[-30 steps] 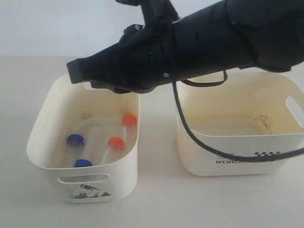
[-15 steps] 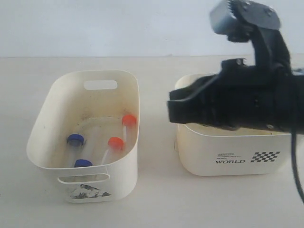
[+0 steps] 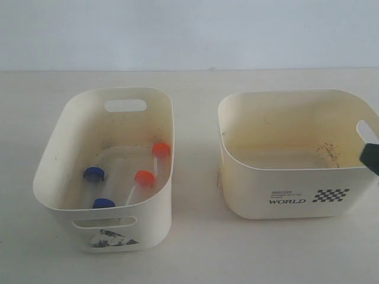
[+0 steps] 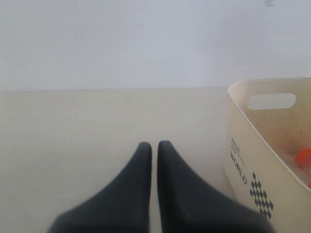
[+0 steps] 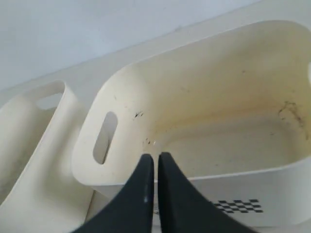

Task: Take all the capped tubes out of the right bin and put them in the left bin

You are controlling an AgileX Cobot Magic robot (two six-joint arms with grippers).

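All four capped tubes lie in the left bin (image 3: 76, 135), the tub with the torn sticker: two blue caps (image 3: 93, 173) (image 3: 103, 203) and two orange-red caps (image 3: 160, 149) (image 3: 144, 177). The right bin (image 3: 284, 118), printed WORLD, holds no tube; only dirt specks show inside. My right gripper (image 5: 155, 157) is shut on nothing and hovers off to the right and in front of the right bin (image 5: 204, 97). My left gripper (image 4: 154, 144) is shut and empty over bare table, beside a cream tub (image 4: 243, 145) with an orange cap (image 4: 304, 158) showing inside.
Only a dark bit of the right arm (image 3: 372, 158) shows at the exterior view's right edge. A narrow gap of table (image 3: 195, 177) separates the two bins. The left bin (image 5: 24, 131) borders the right wrist view. A pale wall rises behind the table.
The right arm swept from above the left bin rightward across the right bin and almost out of the exterior view. The four tubes did not move.
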